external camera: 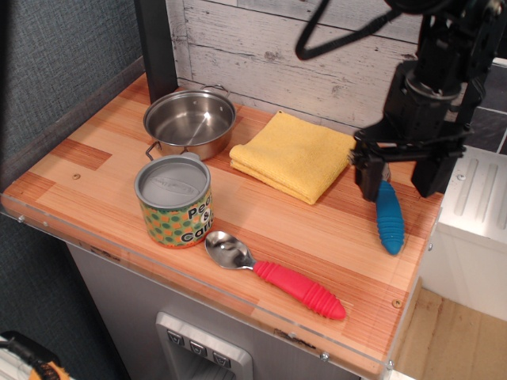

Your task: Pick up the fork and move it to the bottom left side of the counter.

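Note:
The fork (pixel 389 218) lies on the right side of the counter (pixel 95 170), its bright blue ribbed handle pointing toward the front edge. Its metal tines are hidden behind my gripper. My black gripper (pixel 400 180) hangs open just over the fork's far end, one finger on each side of it. It holds nothing.
A yellow folded cloth (pixel 293 154) lies left of the gripper. A steel pot (pixel 190 121) stands at the back left. A patterned can (pixel 174 200) stands in front of it. A red-handled spoon (pixel 277 274) lies near the front edge. A black post (pixel 154 43) rises at the back left.

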You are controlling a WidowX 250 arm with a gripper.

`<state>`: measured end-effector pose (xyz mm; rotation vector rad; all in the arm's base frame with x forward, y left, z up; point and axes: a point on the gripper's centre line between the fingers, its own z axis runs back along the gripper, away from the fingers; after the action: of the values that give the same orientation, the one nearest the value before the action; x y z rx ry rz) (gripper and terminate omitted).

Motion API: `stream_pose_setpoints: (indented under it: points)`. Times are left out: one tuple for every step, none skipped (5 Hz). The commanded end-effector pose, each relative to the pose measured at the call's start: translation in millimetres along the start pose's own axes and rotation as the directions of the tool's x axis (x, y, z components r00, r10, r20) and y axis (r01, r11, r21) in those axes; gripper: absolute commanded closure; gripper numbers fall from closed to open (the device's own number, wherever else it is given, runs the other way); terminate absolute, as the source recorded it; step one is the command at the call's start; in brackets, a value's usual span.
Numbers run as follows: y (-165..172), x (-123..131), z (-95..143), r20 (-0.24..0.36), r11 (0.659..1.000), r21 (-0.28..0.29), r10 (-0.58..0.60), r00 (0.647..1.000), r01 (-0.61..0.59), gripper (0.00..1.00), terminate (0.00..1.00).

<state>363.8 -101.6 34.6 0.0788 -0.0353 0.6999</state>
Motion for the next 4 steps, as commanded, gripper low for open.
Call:
stream_pose_setpoints:
  points:
    - [-7.7, 13.1, -5.2, -0.005, 0.999, -0.032, -0.026, 1.000, 0.025, 0.00, 0.00]
    - [-4.7, 14.5, -8.8, -0.011, 0.999, -0.031, -0.024, 1.000, 0.024, 0.00, 0.00]
    - [-5.2, 14.7, -10.3, -0.011, 0.999, -0.029, -0.039, 0.999, 0.039, 0.00, 0.00]
    - [-5.4, 11.1, -8.5, -0.004, 0.999, -0.035, -0.041, 0.999, 0.041, 1.00, 0.00]
